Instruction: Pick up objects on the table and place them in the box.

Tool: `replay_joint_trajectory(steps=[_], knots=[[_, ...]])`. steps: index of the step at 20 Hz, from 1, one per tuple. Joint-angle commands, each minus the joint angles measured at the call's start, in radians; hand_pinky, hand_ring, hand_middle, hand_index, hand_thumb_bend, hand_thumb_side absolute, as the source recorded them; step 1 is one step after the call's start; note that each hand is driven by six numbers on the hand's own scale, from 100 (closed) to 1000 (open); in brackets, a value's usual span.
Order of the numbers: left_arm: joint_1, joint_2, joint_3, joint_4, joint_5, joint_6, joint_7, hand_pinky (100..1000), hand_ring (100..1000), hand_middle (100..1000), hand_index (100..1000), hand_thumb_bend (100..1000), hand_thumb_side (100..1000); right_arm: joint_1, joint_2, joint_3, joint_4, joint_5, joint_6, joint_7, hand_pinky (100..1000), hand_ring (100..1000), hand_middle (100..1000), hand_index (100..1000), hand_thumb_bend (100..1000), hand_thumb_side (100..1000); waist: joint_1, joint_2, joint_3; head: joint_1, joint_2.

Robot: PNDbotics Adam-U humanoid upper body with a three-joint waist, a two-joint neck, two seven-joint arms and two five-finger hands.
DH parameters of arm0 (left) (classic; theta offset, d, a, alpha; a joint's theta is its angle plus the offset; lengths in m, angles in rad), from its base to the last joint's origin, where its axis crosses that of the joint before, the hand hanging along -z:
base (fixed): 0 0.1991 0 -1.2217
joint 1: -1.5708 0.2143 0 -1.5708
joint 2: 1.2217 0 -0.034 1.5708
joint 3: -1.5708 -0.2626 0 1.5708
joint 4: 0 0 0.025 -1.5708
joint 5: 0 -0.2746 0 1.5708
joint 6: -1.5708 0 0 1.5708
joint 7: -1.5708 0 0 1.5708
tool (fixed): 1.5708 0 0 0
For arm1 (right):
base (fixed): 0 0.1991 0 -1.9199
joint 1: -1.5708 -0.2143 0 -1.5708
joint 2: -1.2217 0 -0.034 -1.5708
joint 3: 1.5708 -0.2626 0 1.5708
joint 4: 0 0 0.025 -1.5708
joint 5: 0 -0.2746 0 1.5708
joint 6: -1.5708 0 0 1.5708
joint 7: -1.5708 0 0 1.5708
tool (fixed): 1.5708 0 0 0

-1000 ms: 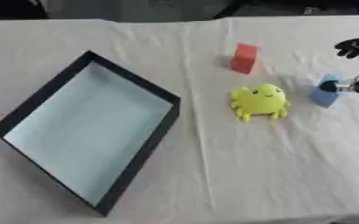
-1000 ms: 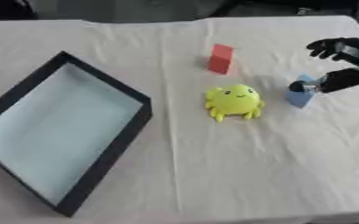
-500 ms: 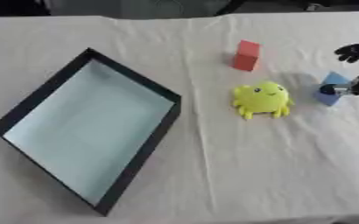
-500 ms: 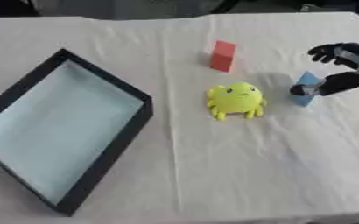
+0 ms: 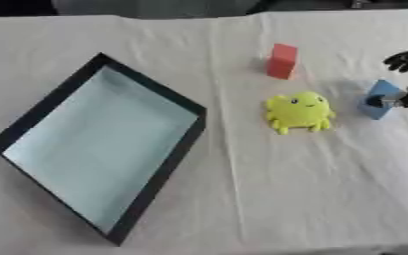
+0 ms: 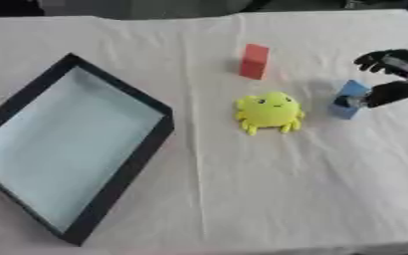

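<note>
Covering the whole scene: a surface (image 6: 268,199) draped in a creased off-white cloth, with everything else lying on top of it.
Box: a shallow tray-like box (image 6: 125,169) with black walls and a pale blue-green floor, set askew on the left side of the surface, one corner pointing toward the far edge; nothing lies inside it.
Right hand: the black right hand (image 6: 390,74) comes in from the right edge, at the level of the blue block; the left-eye view shows only part of it.
Fingers: the fingers (image 6: 374,59) are spread apart and arch above and behind the blue block, while the thumb reaches down so its black tip is in front of the block's near side; they are not clamped round it.
Yellow toy: a round yellow plush toy (image 6: 269,110) with a small face and stubby legs sits near the middle of the surface, to the right of the box and well apart from it.
Red block: a red block (image 6: 255,61) stands upright beyond the yellow toy, toward the far edge, touching nothing.
Blue block: a blue block (image 6: 348,99) rests tilted on the surface, to the right of the yellow toy, at the right hand's thumb.
</note>
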Motion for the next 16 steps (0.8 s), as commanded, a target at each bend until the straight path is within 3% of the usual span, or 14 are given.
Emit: replay_joint_trajectory(steps=[1,16], knots=[[-0.005,0.012,0.004,-0.014,-0.003,-0.002,-0.003,798,574,792,781,424,660,-0.022,-0.021,-0.007,0.021,0.017,-0.003,0.004,908,895,834,925,607,495,0.002,-0.010,0.000,-0.006,-0.001],[-0.005,0.009,0.003,-0.014,-0.003,-0.002,-0.004,799,575,793,781,421,660,-0.056,-0.012,-0.016,0.131,0.049,-0.054,0.029,909,896,833,926,591,497,0.004,-0.001,0.002,-0.006,-0.001]])
